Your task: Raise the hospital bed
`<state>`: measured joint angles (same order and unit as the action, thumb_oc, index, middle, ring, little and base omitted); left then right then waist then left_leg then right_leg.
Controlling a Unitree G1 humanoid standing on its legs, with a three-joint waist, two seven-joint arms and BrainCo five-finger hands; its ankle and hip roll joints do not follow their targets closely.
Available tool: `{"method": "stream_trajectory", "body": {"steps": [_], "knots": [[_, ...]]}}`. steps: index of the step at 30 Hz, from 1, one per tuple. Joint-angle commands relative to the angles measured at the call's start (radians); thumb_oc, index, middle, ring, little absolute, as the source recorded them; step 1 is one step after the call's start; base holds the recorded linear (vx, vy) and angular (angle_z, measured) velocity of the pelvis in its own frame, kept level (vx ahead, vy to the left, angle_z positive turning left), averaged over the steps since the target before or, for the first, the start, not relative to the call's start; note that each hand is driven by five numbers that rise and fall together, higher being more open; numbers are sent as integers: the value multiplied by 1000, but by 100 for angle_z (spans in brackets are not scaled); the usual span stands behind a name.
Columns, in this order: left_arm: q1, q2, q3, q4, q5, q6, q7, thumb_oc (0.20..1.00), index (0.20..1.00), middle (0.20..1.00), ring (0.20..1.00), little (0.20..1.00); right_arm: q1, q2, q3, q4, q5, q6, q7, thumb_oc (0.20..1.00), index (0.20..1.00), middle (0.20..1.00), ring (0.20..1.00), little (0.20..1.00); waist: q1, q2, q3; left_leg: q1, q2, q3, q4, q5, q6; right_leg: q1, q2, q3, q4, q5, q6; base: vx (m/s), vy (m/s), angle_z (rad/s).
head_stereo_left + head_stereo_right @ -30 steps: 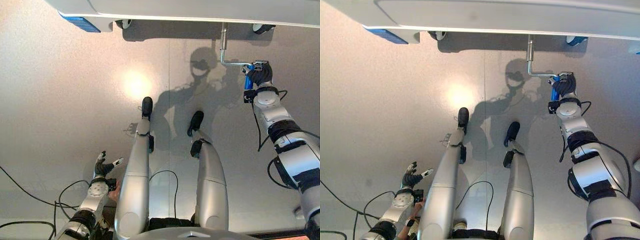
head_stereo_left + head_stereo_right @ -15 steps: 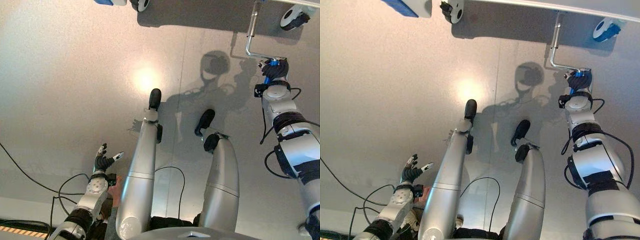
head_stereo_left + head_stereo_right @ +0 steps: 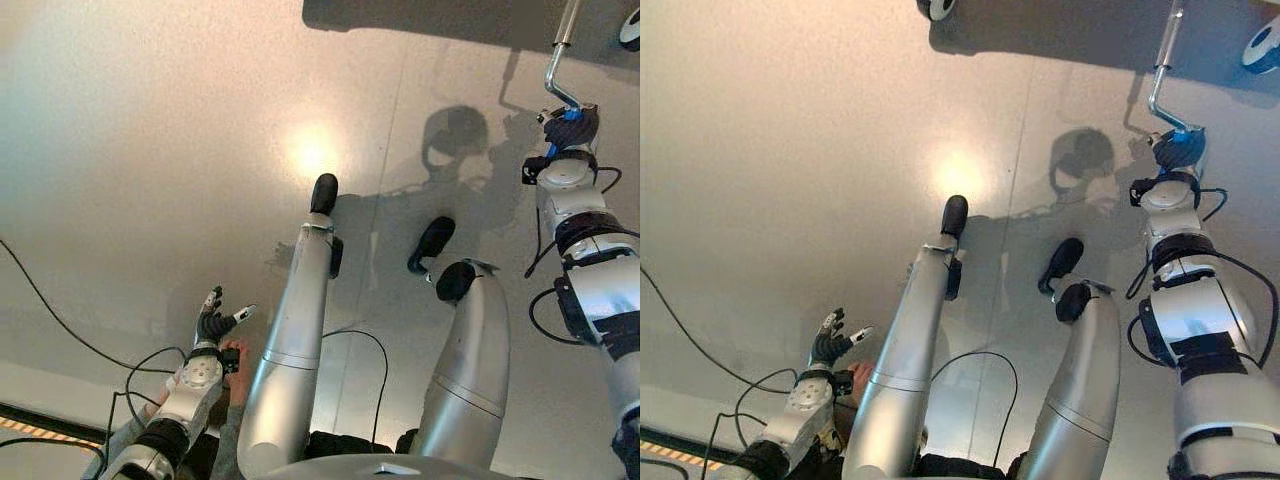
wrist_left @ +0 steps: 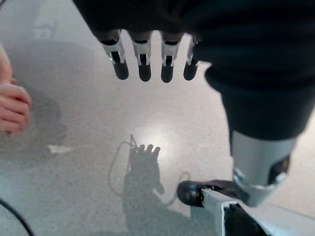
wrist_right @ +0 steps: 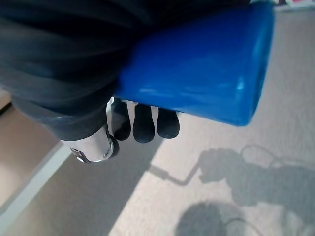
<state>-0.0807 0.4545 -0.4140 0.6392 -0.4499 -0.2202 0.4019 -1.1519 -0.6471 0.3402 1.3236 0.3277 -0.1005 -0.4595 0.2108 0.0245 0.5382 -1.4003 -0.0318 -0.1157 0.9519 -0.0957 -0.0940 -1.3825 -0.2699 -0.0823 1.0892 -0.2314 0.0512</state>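
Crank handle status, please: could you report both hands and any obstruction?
Right hand shut on blue crank handle. Left hand open, idle, low beside a person's hand. No obstruction visible.

the crank (image 3: 558, 62) hangs down in the upper right of the head view, under the bed (image 3: 1200, 5) at the top edge. the right hand (image 3: 571, 128) sits just below the crank's bend, curled around the crank handle (image 5: 197, 73) at its low end. a bed wheel (image 3: 1262, 45) sits in the top right corner. the left hand (image 3: 214, 323) is in the lower left, over the floor (image 3: 150, 150), fingers (image 4: 143, 66) straight. a person's hand (image 4: 12, 105) is just beside it.
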Motion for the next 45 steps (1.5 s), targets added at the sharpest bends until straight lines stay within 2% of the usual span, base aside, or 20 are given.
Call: {"method": "stream_trajectory", "body": {"steps": [1,13,27,31,32,33,36,37,40,41,45], "knots": [[41,-43,-31,17,-20,2,30,1000,1000,1000,1000,1000,121,-42,-36,120,41,73,-6,200,200,200,200,200,-16,141,-18,-3,24,-35,16,-36,-5,24,15,-64,20,-42,54,11,10,15],[21,-41,-58,-3,-9,-1,55,1000,1000,1000,1000,1000,66,104,16,92,-32,84,-16,200,200,200,200,200,10,170,-18,-48,1,-37,31,-33,-9,-4,-12,-68,36,-49,56,4,10,4],[-4,-38,-59,9,-6,-21,75,1000,1000,1000,1000,1000,-7,244,145,19,-176,76,13,200,200,200,200,200,20,176,-18,-45,-8,-36,-11,-16,-10,2,-31,-67,-1,-39,59,2,14,2],[-9,-39,-52,24,-5,-25,77,1000,1000,1000,1000,1000,-25,337,216,-59,-219,52,32,200,200,200,200,200,14,163,-18,-21,-2,-35,-32,-12,-8,18,-25,-63,-21,-33,58,0,0,0],[-8,-39,-51,24,-5,-25,76,1000,1000,1000,1000,1000,-24,338,217,-60,-219,53,32,200,200,200,200,200,13,162,-18,-20,-2,-35,-33,-12,-8,18,-25,-62,-22,-33,58,-11,21,-3],[-7,-41,-49,34,-7,-25,78,1000,1000,1000,1000,1000,-19,382,238,-104,-220,38,34,200,200,200,200,200,6,153,-18,-7,2,-33,-42,-10,-7,29,-23,-60,-31,-31,57,0,0,0],[-6,-42,-45,47,-9,-26,81,1000,1000,1000,1000,1000,-9,432,258,-148,-211,24,43,200,200,200,200,200,-3,141,-18,14,8,-32,-56,-10,-5,45,-20,-56,-49,-25,57,-8,10,0],[-9,-43,-37,73,-13,-26,83,1000,1000,1000,1000,1000,8,484,288,-213,-206,7,54,200,200,200,200,200,-13,127,-18,37,14,-28,-73,-6,-3,66,-13,-53,-70,-18,57,0,0,0],[-6,-39,-33,78,-12,-26,83,1000,1000,1000,1000,1000,27,513,309,-276,-195,-3,56,200,200,200,200,200,-24,114,-18,66,20,-24,-102,-1,-2,90,-10,-53,-94,-15,58,-25,16,-13],[2,-38,-28,84,-14,-27,83,1000,1000,1000,1000,1000,50,546,318,-359,-165,-23,60,200,200,200,200,200,-34,103,-18,92,24,-23,-125,4,-1,112,-6,-51,-117,-7,60,-28,7,-7],[9,-39,-25,107,-10,-20,80,1000,1000,1000,1000,1000,80,569,326,-482,-114,-51,62,200,200,200,200,200,-51,84,-18,136,33,-19,-166,14,-2,147,-5,-52,-150,4,62,-28,6,-6]]}}
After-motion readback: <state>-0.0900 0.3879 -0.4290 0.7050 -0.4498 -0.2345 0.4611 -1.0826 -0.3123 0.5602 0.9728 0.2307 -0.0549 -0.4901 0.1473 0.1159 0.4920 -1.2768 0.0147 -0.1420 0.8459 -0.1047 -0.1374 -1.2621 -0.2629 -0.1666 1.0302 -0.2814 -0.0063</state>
